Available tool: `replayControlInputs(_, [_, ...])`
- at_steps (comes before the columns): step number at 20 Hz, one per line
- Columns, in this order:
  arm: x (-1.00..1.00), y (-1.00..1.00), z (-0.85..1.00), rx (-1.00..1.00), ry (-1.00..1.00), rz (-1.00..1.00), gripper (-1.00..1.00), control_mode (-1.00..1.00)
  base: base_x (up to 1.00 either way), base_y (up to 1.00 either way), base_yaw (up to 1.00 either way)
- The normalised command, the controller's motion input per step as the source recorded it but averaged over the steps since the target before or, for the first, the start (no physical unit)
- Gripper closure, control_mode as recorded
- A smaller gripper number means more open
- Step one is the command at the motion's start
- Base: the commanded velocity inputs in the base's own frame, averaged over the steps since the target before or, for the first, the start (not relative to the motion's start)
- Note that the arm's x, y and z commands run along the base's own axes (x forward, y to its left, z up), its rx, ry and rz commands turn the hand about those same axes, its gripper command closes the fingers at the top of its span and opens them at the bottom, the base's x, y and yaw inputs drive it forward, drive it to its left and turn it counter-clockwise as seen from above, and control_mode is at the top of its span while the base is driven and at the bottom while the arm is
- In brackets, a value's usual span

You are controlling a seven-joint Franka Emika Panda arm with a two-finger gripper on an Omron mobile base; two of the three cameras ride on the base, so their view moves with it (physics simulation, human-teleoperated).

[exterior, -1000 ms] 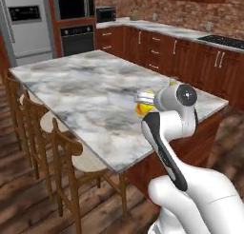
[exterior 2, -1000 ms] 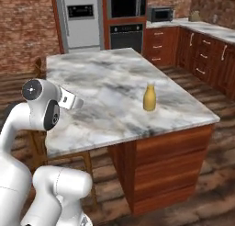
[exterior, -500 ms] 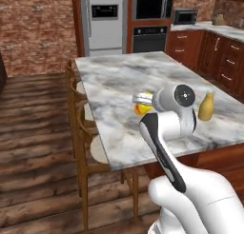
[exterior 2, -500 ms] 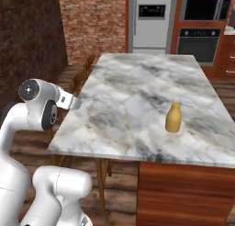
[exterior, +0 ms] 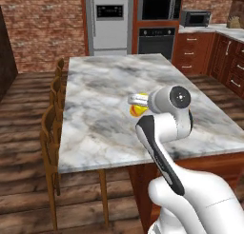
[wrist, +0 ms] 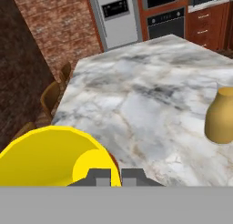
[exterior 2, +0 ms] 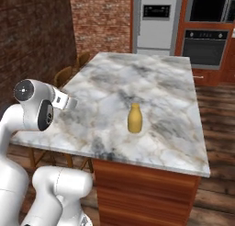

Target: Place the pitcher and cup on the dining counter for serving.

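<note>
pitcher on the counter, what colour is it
Mustard yellow pitcher, plain; clearest in the right base view.

Pitcher [wrist: 221, 117] cut by right edge; cup [exterior: 138, 106] half hidden behind arm.

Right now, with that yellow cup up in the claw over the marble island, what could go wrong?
The claw is shut on the cup at its rim, a narrow hold, so it might slip or tip on the way down. The pitcher already stands on the dining counter ahead of the cup, so a careless swing might knock it over. The cup hangs well in from the counter's chair-side edge; set down at that edge, it could fall off.
</note>
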Motion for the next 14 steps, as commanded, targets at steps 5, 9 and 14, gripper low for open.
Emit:
replayControlInputs(5, [0.00,0.00,0.00,0.00,0.00,0.00,1.00,1.00,0.00,-0.06,0.01])
replayControlInputs(9, [0.05,0.00,0.00,0.00,0.04,0.00,1.00,-1.00,0.03,0.01,0.00])
replayControlInputs(14, [0.23,-0.01,0.00,0.06,0.34,0.00,1.00,-1.00,0.00,0.00,0.00])
